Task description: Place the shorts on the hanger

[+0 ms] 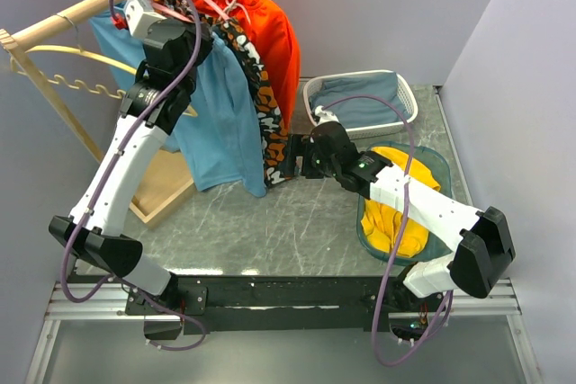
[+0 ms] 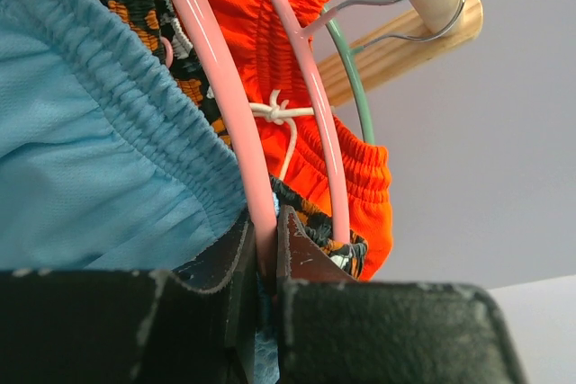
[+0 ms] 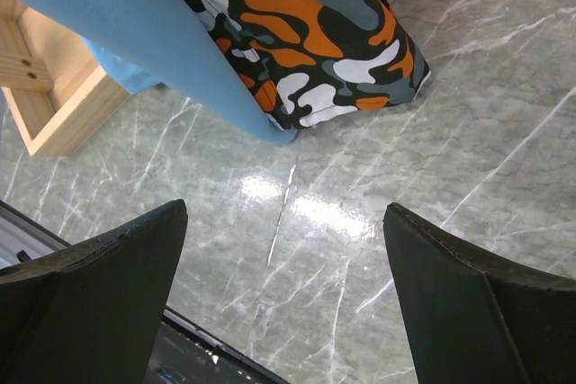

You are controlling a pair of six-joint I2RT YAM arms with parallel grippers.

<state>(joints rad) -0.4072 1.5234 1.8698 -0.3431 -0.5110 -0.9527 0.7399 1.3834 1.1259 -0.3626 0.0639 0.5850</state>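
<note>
Hovering low over the table [image 3: 468, 114] with the right gripper [image 3: 283, 222], jaws spread wide, grasped nothing. Beyond it, showed the shorts [image 1: 225, 123] hung with long axis vertical: gathered waistband up at the hanger [image 2: 219, 87], hems pointing down toward the table, just beside the camouflage shorts [image 1: 267, 123]. Farthest, clenched the left gripper [image 2: 264, 222] tight on the hanger, under the wooden rail [image 1: 81, 13].

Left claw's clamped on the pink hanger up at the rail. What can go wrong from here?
1. The left claw grips the pink hanger tight beside the other pink hanger carrying camouflage shorts; retreating may snag or drag it.
2. The sky-blue shorts bunch at the grip, so they might slide off on release.
3. The open right claw sits near both hems and could catch fabric.
</note>
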